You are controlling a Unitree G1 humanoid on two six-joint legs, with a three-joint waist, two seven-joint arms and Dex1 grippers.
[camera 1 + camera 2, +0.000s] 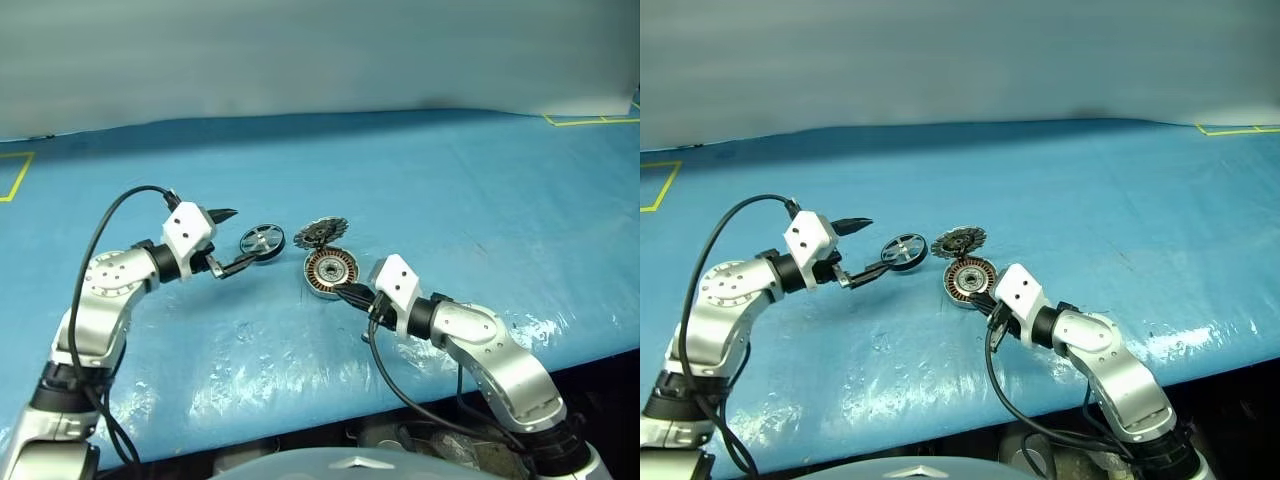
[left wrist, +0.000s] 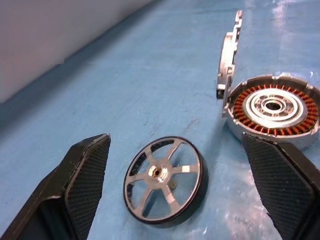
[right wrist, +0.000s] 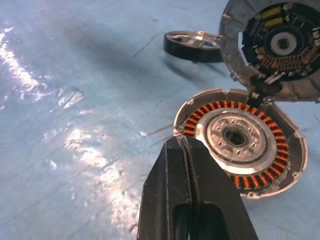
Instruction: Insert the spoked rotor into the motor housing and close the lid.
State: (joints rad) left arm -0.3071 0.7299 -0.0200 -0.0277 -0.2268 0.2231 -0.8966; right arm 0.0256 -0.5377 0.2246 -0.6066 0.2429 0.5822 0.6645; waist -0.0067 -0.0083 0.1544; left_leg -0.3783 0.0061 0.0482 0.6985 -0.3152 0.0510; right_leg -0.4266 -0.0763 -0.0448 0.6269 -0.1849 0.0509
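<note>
I am seeing one spoked rotor [image 2: 165, 187], round with a black rim and shiny spokes, lying on the blue table [image 1: 450, 180] between my left gripper [image 1: 232, 238] jaws, which are wide apart. One motor housing [image 3: 242, 140] with copper coils is sitting beside it, its one toothed lid [image 3: 275, 47] standing open. My right gripper [image 3: 187, 150] jaws are pressed together, holding nothing.

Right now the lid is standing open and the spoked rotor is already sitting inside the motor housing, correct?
Not quite. The lid does stand open, but the spoked rotor lies on the table beside the motor housing, not in it; the left wrist view shows this.
</note>
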